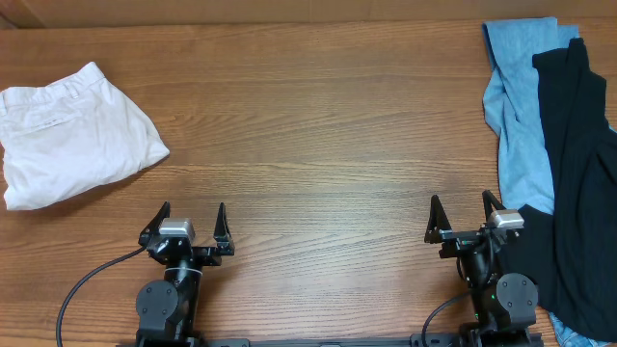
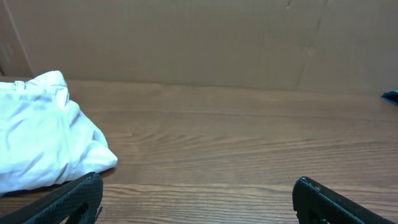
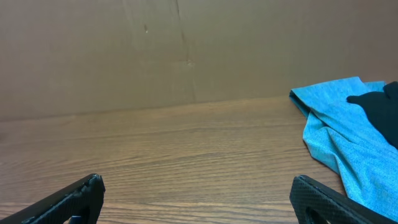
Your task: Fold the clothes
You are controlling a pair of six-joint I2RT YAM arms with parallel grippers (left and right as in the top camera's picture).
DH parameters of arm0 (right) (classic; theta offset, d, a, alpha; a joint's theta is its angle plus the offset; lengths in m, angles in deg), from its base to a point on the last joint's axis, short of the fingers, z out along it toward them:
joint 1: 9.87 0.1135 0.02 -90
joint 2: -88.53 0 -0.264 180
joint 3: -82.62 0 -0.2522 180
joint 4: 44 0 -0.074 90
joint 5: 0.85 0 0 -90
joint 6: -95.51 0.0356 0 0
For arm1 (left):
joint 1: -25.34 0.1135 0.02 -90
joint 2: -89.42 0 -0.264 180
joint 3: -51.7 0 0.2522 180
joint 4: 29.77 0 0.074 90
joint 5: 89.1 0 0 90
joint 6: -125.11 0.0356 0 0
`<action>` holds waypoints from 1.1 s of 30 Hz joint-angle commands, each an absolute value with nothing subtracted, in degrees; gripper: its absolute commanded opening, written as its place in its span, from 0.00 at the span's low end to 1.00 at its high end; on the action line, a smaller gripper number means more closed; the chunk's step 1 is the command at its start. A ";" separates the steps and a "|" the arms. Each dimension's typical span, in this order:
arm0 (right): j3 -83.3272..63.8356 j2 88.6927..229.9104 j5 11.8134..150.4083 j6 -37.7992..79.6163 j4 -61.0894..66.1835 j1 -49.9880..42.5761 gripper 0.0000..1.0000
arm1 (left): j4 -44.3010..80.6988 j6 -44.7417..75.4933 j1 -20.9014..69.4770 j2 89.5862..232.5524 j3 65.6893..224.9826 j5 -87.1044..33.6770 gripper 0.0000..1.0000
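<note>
A folded white garment (image 1: 72, 135) lies at the table's far left; it also shows in the left wrist view (image 2: 43, 134). A light blue garment (image 1: 521, 106) lies crumpled at the right edge, with a black garment (image 1: 583, 183) spread partly over it. Both show in the right wrist view, blue (image 3: 339, 140) and black (image 3: 382, 109). My left gripper (image 1: 191, 217) is open and empty near the front edge, right of the white garment. My right gripper (image 1: 463, 212) is open and empty, just left of the black garment.
The wooden table (image 1: 318, 145) runs between the two piles. A brown cardboard wall (image 2: 199, 37) stands behind the table's far edge. The arm bases sit at the front edge.
</note>
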State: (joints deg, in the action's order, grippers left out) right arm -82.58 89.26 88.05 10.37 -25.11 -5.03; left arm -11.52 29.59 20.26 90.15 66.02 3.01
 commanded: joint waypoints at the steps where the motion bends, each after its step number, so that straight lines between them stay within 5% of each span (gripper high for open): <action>1: -83.15 88.69 88.03 10.18 -25.53 -5.44 1.00 | -11.73 30.84 20.71 89.67 65.78 2.36 1.00; 15: -83.06 88.69 86.54 11.77 -27.52 -5.44 1.00 | -12.24 28.89 20.71 89.67 65.78 1.26 1.00; 33: -64.84 97.65 95.98 16.08 -8.33 -5.44 1.00 | 2.34 25.70 20.71 96.25 83.74 -0.53 1.00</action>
State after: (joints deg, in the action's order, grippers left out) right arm -69.01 94.09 93.95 15.42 -9.38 -5.03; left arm 0.79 26.34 20.26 92.91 78.89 -0.42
